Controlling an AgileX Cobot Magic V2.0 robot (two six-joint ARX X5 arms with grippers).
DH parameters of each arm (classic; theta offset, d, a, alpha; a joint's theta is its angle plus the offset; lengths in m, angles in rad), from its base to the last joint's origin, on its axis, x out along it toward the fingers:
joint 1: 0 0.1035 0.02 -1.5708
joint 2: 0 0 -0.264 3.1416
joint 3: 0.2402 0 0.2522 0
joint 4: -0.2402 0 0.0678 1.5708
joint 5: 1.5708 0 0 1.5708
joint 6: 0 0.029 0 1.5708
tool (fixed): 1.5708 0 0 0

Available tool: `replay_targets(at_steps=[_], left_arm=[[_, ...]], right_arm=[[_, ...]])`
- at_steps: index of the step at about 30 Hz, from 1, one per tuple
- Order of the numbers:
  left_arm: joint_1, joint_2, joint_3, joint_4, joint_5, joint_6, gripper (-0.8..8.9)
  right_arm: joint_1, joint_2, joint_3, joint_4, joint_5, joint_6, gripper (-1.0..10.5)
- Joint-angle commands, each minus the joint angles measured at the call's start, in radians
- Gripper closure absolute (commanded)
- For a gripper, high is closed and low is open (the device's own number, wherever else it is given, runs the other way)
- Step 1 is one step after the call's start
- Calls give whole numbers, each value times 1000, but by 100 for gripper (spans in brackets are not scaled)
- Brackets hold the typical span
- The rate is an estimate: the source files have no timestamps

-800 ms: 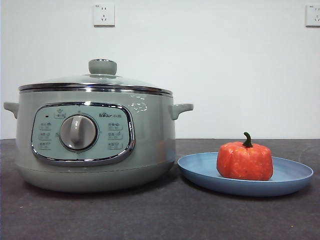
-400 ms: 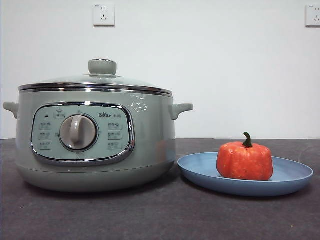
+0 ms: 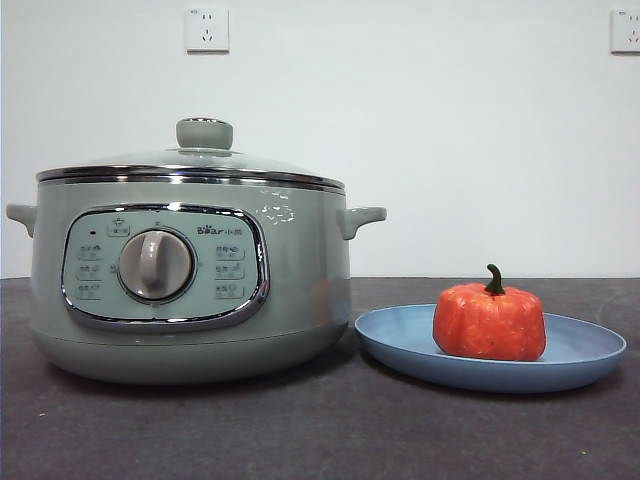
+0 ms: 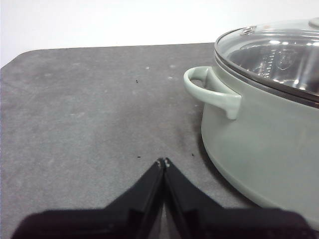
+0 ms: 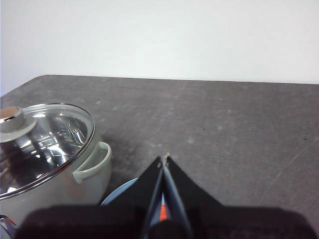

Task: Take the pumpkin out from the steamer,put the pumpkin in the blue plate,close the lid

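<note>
Pumpkin [image 3: 489, 322] sits on blue plate [image 3: 590, 352] just beside steamer [image 3: 190, 270], lid [image 3: 190, 165] seated on the steamer's rim, so task reads complete; left gripper [image 4: 163, 162] and right gripper [image 5: 163, 159] hang clear of steamer, jaws pressed together, empty.

Dark grey matte worktop [image 3: 300, 430] w/ faint scuffs; plain white wall [image 3: 450, 150] behind, 2 white sockets [image 3: 207, 29] [image 3: 626, 30] up top.

Steamer [image 3: 190, 290] sat left on the counter [image 3: 320, 430], lid [image 3: 190, 165] on it; blue plate [image 3: 490, 350] just right, pumpkin [image 3: 489, 320] on plate.
</note>
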Motion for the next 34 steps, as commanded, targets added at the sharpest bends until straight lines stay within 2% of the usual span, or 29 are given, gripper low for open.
replay_targets(at_steps=[1,22,23,24,25,28,32,34], left_arm=[[3,-3,-14,-2,2,-11,817],[3,-3,-14,-2,0,-11,817],[3,-3,-14,-2,0,-11,817],[3,-3,-14,-2,0,-11,817],[3,-3,-14,-2,0,-11,817],[3,-3,-14,-2,1,-11,817],[3,-3,-14,-2,-1,-11,817],[3,-3,-14,-3,1,-11,817]], right_arm=[[0,-3,-8,0,3,9,945],[0,-3,-8,-2,3,9,946],[0,-3,-8,-2,3,-8,946],[0,-4,-8,-2,3,-65,946],[-2,-16,-11,-10,-3,-91,945],[-64,-87,-31,-48,-12,-127,946],[-240,-179,-130,-22,-184,-141,946],[-321,-222,-193,-13,-243,-142,945]])
